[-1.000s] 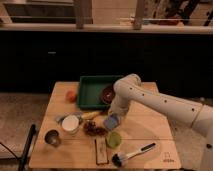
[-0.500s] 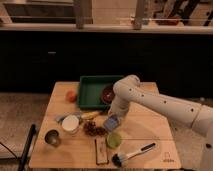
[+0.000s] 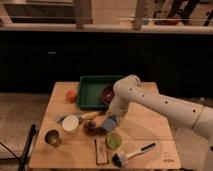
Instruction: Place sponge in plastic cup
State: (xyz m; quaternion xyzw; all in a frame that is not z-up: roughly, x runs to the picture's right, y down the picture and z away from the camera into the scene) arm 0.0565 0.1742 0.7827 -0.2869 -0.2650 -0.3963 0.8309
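Sponge: we see it tilted at the tip of the arm, above the table and just up-left of the plastic cup; its place matches half a second ago.
Plastic cup: light green, upright on the table, nothing in it that we can see.
Gripper: at the sponge, low over the table centre; we read it as closed on the sponge, though the fingers themselves are hard to make out.
Arm: white, reaching in from the right; we find no shift from the earlier frames.
Neighbours: white cup and metal cup to the left, brown block and brush in front, green tray behind.
Table: wooden.
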